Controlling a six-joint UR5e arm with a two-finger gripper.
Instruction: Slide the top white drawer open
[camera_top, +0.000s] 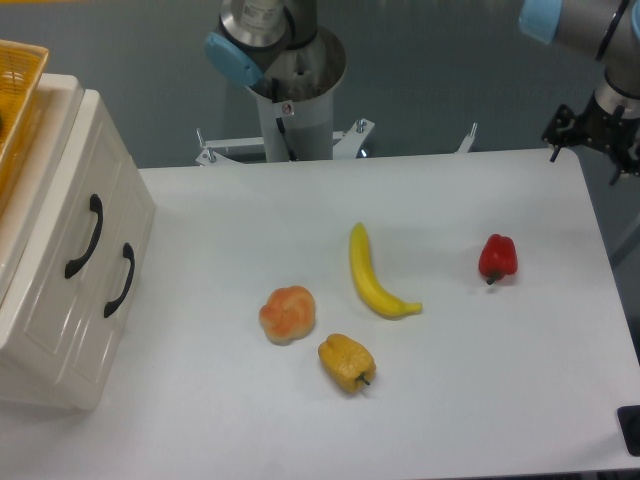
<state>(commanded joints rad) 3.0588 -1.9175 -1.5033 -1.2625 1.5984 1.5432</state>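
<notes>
The cream-white plastic top drawer (62, 225) with its curved black handle (84, 236) sits shut at the white desk's (300, 420) left edge, untouched, while the black hand (600, 135) hangs far right, its finger state impossible to tell, so everything remains.

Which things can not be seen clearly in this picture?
- Gripper: at the right edge of the camera view, small and dark; jaw state unreadable.
- Yellow woven basket: cut off by the left edge; contents hidden.
- Top white drawer: closed front hides the inside.
- Dark object: cut off at the right edge, unidentifiable.
</notes>
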